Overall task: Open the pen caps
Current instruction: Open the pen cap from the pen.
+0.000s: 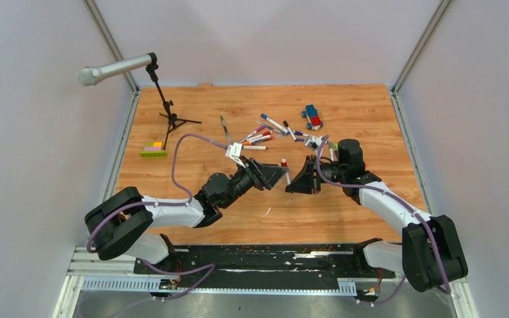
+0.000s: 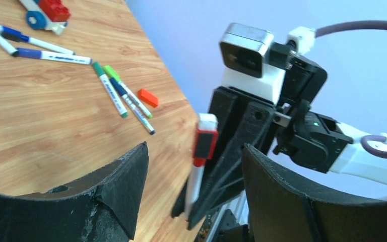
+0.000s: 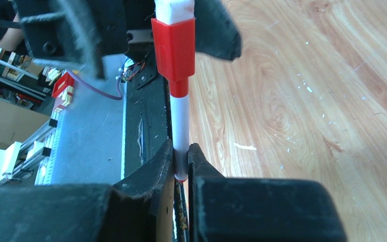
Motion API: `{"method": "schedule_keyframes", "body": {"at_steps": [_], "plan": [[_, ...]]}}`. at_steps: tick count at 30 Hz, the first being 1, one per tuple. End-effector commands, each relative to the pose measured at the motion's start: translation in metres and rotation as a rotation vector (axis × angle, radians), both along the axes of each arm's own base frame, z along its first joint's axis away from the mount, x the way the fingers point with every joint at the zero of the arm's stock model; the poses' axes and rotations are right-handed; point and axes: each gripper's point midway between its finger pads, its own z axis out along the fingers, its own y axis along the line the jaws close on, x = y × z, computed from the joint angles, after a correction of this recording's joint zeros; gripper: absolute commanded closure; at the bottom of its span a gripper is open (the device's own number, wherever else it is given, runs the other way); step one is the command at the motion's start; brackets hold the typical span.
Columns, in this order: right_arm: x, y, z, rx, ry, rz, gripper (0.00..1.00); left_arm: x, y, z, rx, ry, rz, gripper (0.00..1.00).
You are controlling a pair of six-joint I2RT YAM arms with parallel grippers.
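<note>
- The left gripper (image 2: 194, 154) is spread wide and holds nothing. Its fingers (image 2: 126, 176) fill the bottom of its own view, one either side of the pen and touching neither side.
- The red cap (image 3: 175, 48), top centre of the right wrist view, is still seated on the pen (image 3: 180, 121), which is held clear of the bench (image 1: 205, 112).
- Whether the cap sits fully between the left tips or just beyond them, I cannot tell. I'd ease forward until the pads flank the cap itself, not the white barrel, then close squarely.
- The pull should run straight along the pen; a sideways tug would likely lever it loose.
- The right gripper (image 3: 181, 164) is clenched on the barrel's tail, bottom centre of its view, which is a short hold.
- More pens (image 1: 265, 136) lie scattered at upper centre of the top view.
</note>
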Motion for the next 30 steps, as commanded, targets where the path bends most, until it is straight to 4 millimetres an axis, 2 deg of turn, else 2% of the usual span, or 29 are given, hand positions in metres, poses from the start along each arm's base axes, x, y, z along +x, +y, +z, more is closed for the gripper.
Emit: {"method": "schedule_keyframes", "body": {"at_steps": [1, 8, 17, 25, 27, 30], "plan": [[-0.005, 0.002, 0.016, 0.028, -0.090, 0.073, 1.00, -0.003, 0.001, 0.001, 0.044, 0.005, -0.043, 0.25], [-0.006, 0.002, 0.014, 0.026, -0.080, 0.077, 1.00, 0.004, -0.004, 0.000, 0.091, 0.030, -0.028, 0.37], [-0.005, 0.002, 0.009, 0.016, -0.064, 0.076, 1.00, 0.008, -0.014, 0.007, 0.107, 0.031, -0.045, 0.45], [-0.005, 0.003, 0.006, 0.009, -0.063, 0.078, 1.00, 0.013, -0.020, 0.011, 0.113, 0.028, -0.042, 0.61], [-0.005, 0.003, 0.005, 0.006, -0.062, 0.079, 1.00, 0.014, -0.023, 0.013, 0.120, 0.023, -0.046, 0.70], [-0.004, 0.003, 0.005, 0.002, -0.063, 0.075, 1.00, 0.015, -0.025, 0.014, 0.124, 0.017, -0.050, 0.99]]}}
